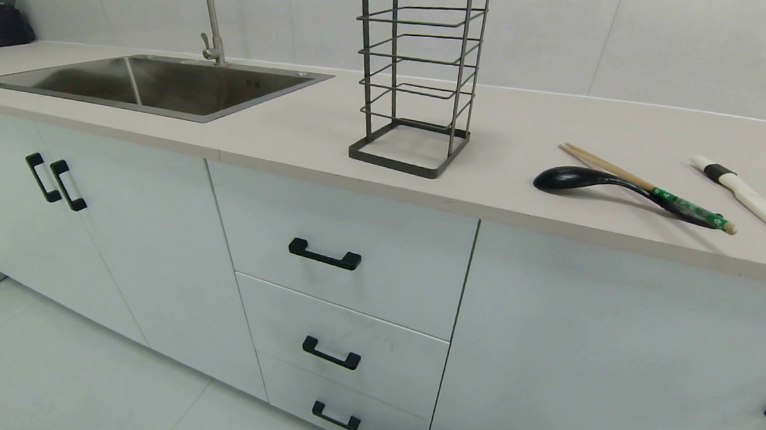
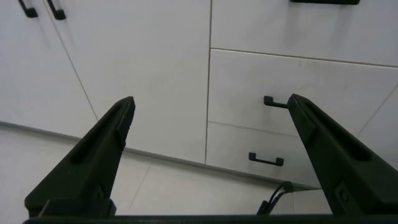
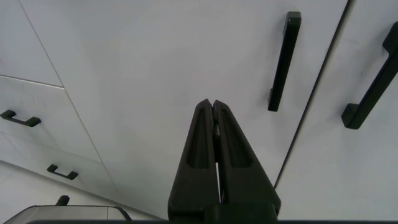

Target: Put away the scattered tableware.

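Note:
On the countertop (image 1: 308, 137) at the right lie a black ladle (image 1: 598, 183), a pair of wooden chopsticks (image 1: 644, 184) with green-patterned ends crossing over its handle, and a white utensil with a black band (image 1: 753, 201). A dark wire rack (image 1: 418, 77) stands upright mid-counter, with nothing in it. My left gripper (image 2: 211, 106) is open, held low in front of the white drawer fronts (image 2: 298, 87). My right gripper (image 3: 214, 109) is shut with nothing between its fingers, facing a white cabinet door (image 3: 155, 74) below the counter.
A steel sink (image 1: 151, 84) with a curved tap (image 1: 206, 11) is set into the counter at the left. White cabinets and drawers with black handles (image 1: 325, 255) run below. A tiled wall backs the counter. Pale floor lies in front.

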